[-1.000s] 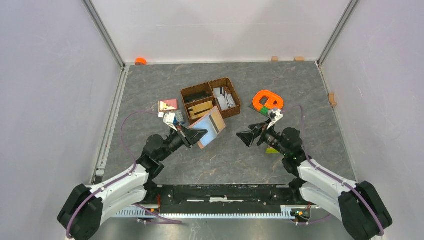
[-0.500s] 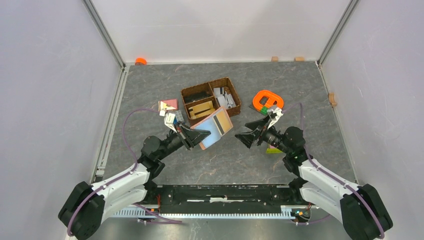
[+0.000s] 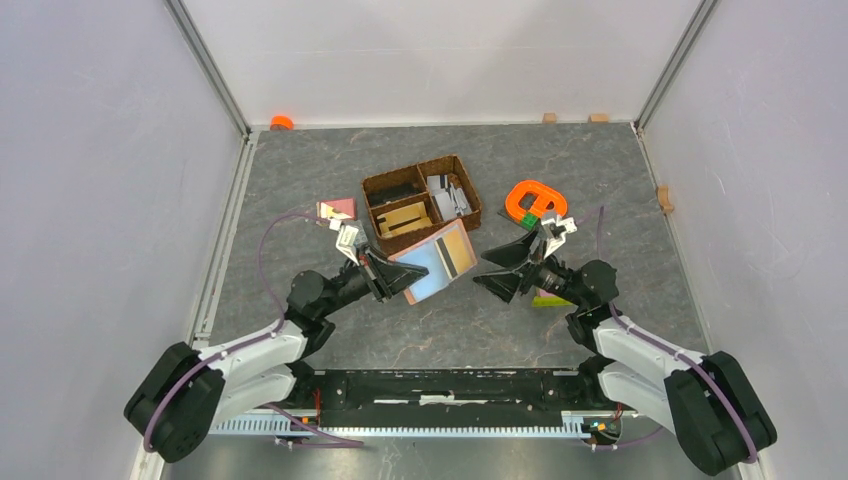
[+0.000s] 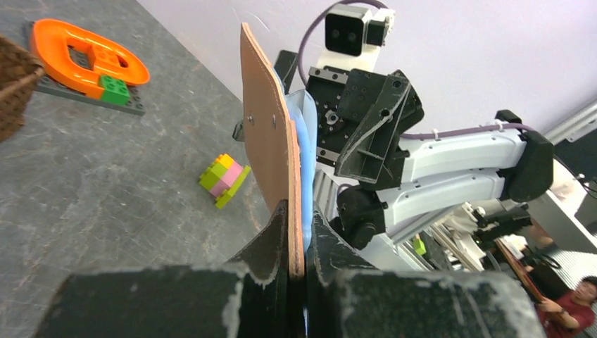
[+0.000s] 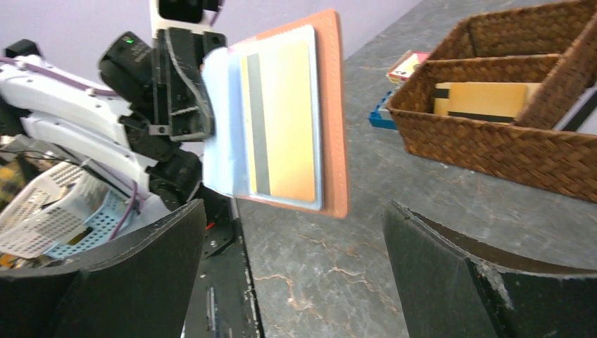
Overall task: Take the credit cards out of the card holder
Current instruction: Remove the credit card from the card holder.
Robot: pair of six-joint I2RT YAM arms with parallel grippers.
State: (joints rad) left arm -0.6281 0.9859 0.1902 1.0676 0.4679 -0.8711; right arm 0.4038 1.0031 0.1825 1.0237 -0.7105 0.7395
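Note:
My left gripper (image 3: 398,274) is shut on the reddish-brown card holder (image 3: 440,258) and holds it open above the table, facing my right gripper (image 3: 481,275). In the left wrist view the card holder (image 4: 269,141) stands edge-on, clamped between the jaws of that gripper (image 4: 300,243). In the right wrist view the card holder (image 5: 336,120) shows a pale blue sleeve with a tan credit card (image 5: 281,127) with a dark stripe in it. The right gripper (image 5: 292,211) is open and empty, just short of the holder. Grey cards (image 3: 447,194) and a tan card (image 3: 404,218) lie in the woven basket (image 3: 470,190).
The basket (image 5: 493,151) stands behind the holder. An orange ring piece (image 3: 535,200) lies at the right, a pink-and-tan flat piece (image 3: 336,209) at the left. A small yellow-green brick (image 4: 224,179) lies by the right arm. A blue block (image 5: 380,116) sits beside the basket.
My left gripper has carried the card holder to the right, closer to the right gripper. The right gripper's jaws have stayed wide open.

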